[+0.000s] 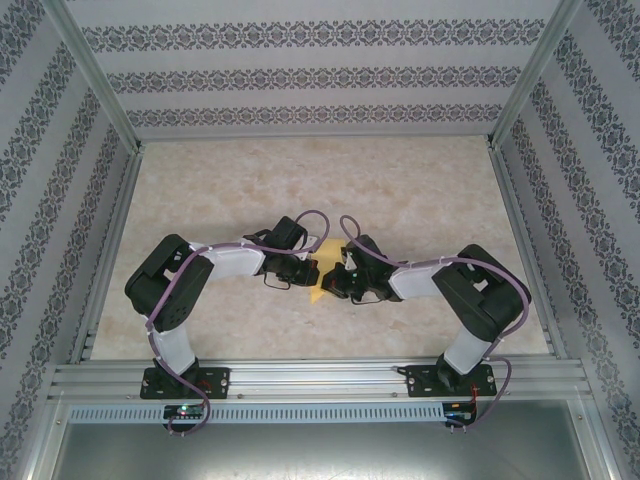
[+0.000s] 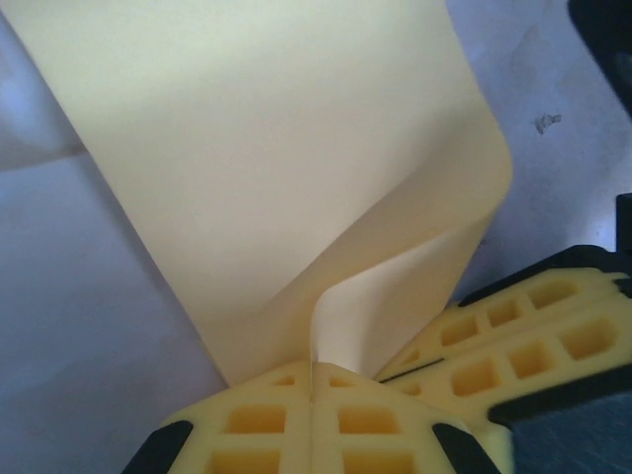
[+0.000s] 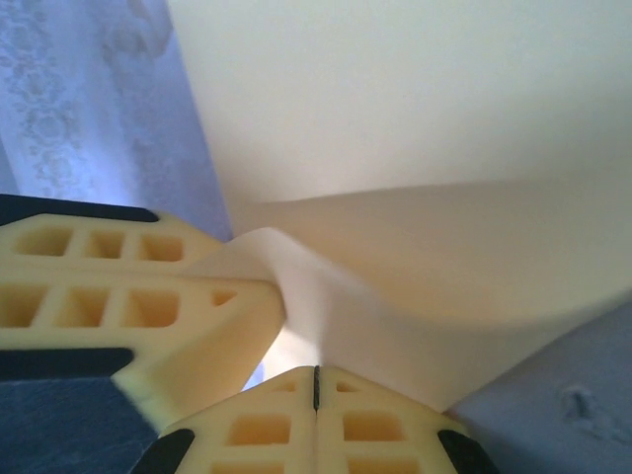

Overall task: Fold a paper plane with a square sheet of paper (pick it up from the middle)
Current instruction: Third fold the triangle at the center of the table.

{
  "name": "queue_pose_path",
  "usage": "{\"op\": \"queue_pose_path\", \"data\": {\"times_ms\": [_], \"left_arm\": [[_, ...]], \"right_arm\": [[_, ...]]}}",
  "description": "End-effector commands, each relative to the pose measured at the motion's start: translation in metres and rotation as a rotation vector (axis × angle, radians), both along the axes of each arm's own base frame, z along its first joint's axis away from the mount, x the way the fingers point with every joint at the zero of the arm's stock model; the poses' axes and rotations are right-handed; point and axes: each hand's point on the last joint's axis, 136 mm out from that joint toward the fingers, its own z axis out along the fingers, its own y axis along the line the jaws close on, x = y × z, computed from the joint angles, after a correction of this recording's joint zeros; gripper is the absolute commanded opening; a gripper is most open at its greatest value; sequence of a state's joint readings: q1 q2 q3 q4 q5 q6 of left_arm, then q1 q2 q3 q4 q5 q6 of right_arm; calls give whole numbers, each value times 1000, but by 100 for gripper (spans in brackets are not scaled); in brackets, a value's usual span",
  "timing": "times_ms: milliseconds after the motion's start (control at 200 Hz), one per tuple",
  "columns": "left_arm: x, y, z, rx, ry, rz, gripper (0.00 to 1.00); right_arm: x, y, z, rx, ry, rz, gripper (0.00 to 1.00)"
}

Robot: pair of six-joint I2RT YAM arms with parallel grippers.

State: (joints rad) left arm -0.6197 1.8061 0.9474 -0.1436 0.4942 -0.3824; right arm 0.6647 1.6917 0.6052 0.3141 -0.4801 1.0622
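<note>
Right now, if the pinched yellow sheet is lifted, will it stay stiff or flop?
Probably floppy: the sheet curls softly above the shut left jaws. It is likely light, and it may crease easily, since a buckle shows at the pinch.

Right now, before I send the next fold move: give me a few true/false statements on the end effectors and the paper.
1. The left end effector is shut on the square sheet of paper. True.
2. The right end effector is open and clear of the sheet. False: it is shut on the sheet too.
3. The sheet lies flat and unbent. False: it curves and buckles where the two end effectors pinch it.
4. Both end effectors meet close together near the middle of the table. True.
</note>
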Motion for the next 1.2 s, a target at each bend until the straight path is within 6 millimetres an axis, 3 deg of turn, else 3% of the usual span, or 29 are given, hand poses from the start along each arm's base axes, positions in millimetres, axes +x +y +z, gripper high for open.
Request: {"op": "queue_pose_path", "data": {"times_ms": [0,130,255,400,704,794,954,1194], "left_arm": [[-2,8,-10,46,30,1,5],[-2,8,-11,49,33,0,5],[-3,8,-11,49,33,-2,4],[-2,7,-11,48,33,-2,4],[-3,8,-10,53,33,-3,4],[-3,8,-10,52,32,-3,4],[-3,8,-10,52,33,-3,4],[-3,8,-9,50,31,-5,4]], "right_arm": [[-1,-3,-7,-33,-17,21,0],[5,4,16,11,-68,35,0],[17,-6,31,27,-106,1,0],[24,-10,27,37,-96,3,0],[23,-24,-8,-36,-28,-13,0],[24,-23,-2,-30,-39,-12,0],[38,-23,32,24,-110,-20,0],[46,-33,22,35,-91,-29,0]]}}
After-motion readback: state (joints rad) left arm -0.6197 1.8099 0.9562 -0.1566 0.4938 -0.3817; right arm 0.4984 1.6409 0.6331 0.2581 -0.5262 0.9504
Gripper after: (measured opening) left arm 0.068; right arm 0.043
